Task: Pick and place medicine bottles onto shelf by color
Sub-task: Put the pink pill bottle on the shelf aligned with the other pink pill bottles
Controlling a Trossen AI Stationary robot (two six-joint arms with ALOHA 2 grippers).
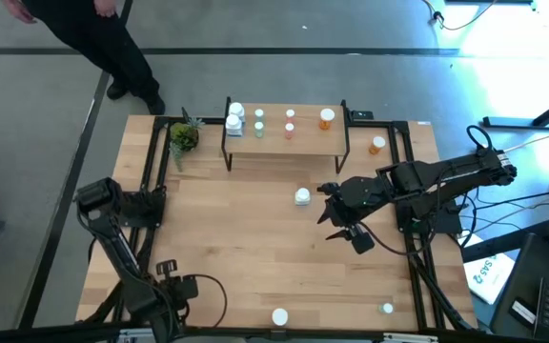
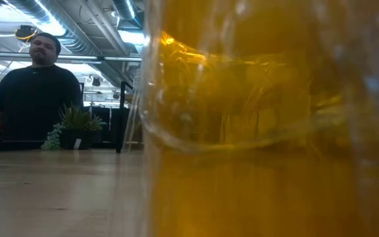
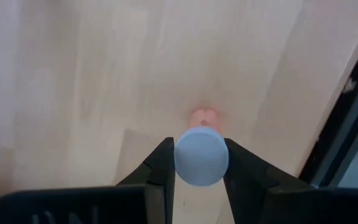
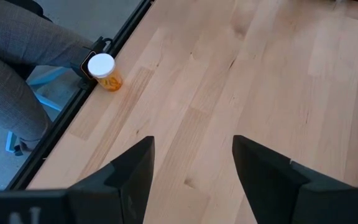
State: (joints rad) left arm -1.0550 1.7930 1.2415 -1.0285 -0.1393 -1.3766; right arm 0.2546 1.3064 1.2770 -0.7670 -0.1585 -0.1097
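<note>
Pink-bodied, white-capped medicine bottle (image 3: 201,152) pinched between left claw (image 3: 199,167) fingers at near worktop (image 1: 246,238) edge. Farther, right claw (image 4: 191,165) partly open, empty, mid-worktop. Farthest, light-wood shelf (image 1: 303,141) carrying sorted bottles.

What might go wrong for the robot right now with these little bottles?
The left gripper has its fingers against only the white cap of a pink bottle, so the bottle might slip or tip when lifted. The shelf already carries a row of bottles, so setting another down may knock one over. An orange bottle stands right at the table's edge beside the black frame, where a nudge might send it off.
</note>
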